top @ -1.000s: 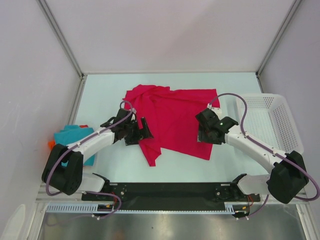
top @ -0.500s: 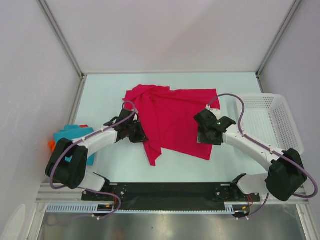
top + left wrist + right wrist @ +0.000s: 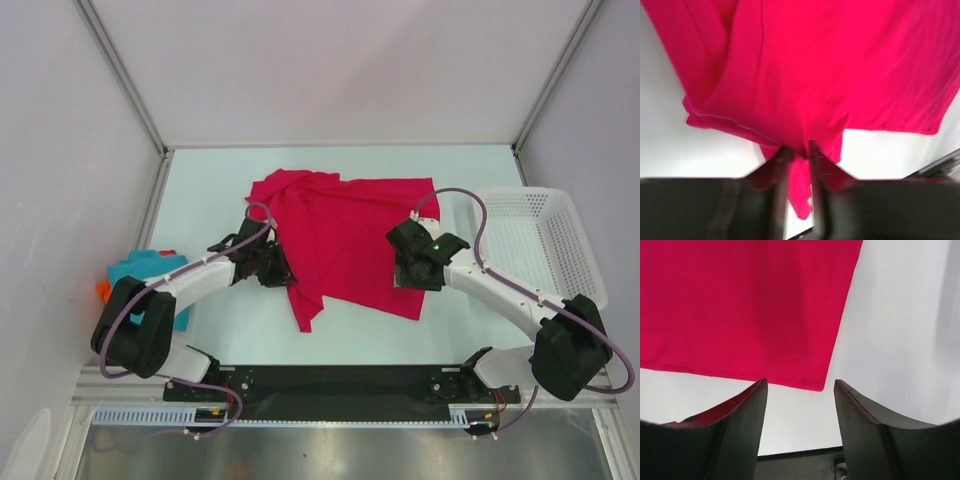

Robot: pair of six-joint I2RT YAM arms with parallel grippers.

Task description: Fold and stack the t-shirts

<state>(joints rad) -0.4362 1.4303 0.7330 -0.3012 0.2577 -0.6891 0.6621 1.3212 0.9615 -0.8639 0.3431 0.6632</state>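
Observation:
The crimson-pink t-shirt lies spread and partly bunched in the middle of the table. My left gripper is at its left edge. In the left wrist view, this gripper is shut on a pinched fold of the crimson t-shirt, with a tongue of cloth hanging between the fingers. My right gripper hovers over the shirt's right side. In the right wrist view it stands open and empty, a corner of the crimson shirt just beyond its tips. A teal-blue t-shirt and an orange one lie at the left edge.
A white mesh basket stands at the right edge of the table. Grey walls close in the table on the left, back and right. The black rail holding the arm bases runs along the near edge.
My left gripper has gone from open to shut on the shirt's left edge and barely moved. The right gripper has stayed in place, still open.

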